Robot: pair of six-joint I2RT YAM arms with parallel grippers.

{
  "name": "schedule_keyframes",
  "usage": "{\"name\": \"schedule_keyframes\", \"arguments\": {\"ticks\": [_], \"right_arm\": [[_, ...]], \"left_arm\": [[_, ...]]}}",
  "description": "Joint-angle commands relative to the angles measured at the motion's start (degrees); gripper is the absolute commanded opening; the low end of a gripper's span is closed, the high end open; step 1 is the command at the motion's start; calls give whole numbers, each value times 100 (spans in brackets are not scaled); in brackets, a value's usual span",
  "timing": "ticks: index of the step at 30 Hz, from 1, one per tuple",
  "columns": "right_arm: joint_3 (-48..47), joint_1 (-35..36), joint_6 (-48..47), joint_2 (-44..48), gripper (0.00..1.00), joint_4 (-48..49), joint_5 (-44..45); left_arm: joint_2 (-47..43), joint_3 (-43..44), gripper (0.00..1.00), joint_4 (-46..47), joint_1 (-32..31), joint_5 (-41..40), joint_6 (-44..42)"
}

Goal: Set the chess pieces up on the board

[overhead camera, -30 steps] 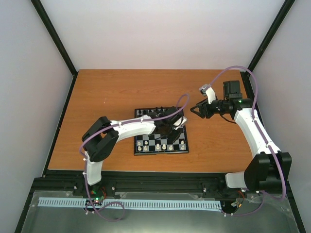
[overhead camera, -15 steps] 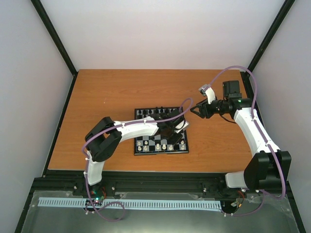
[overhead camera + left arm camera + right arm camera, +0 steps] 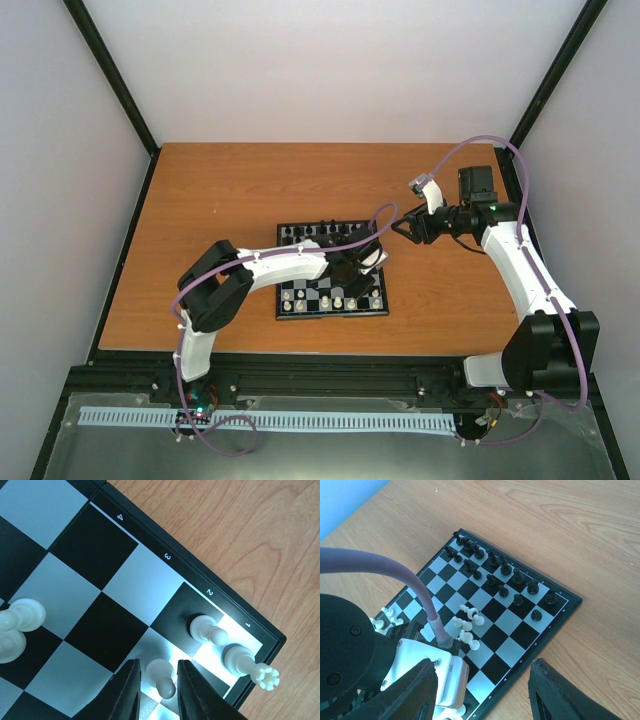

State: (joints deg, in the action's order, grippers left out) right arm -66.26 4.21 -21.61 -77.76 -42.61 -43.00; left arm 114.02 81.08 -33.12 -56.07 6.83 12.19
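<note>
Left claw [image 3: 157, 666] newly slack around pawn [image 3: 161, 676]

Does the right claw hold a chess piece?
No, the right claw is open, with nothing gripped in it.

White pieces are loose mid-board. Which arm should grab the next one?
Probably left: the left gripper is low over the board, fingers astride a white pawn, near the loose white pieces. The right gripper hangs open by the board's far corner.
</note>
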Motion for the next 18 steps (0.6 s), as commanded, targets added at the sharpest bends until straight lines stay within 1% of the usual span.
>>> {"name": "schedule_keyframes", "arguments": {"ticks": [1,5,7,9,14,18], "right_arm": [[56,-29,-62,-57,51,29,-112],[53,-34,-101,-46,51,16,-113],[36,-32,-137,-36,51,-5,-104],[20,-32,-186,-15,51,-15,-75],[-71,-40,-195,19,51,-34,39],[-150,-42,-317,-10,51,-114,-115]], "left_arm": [[19,212,26,-60,-70,-61,8],[-157,158,32,53,-69,93,67],[-300,191,38,63,-70,126,178],[-531,221,42,54,-70,18,293],[-1493,62,49,-54,-29,-604,407],[-2367,-129,56,-263,149,-828,486]]}}
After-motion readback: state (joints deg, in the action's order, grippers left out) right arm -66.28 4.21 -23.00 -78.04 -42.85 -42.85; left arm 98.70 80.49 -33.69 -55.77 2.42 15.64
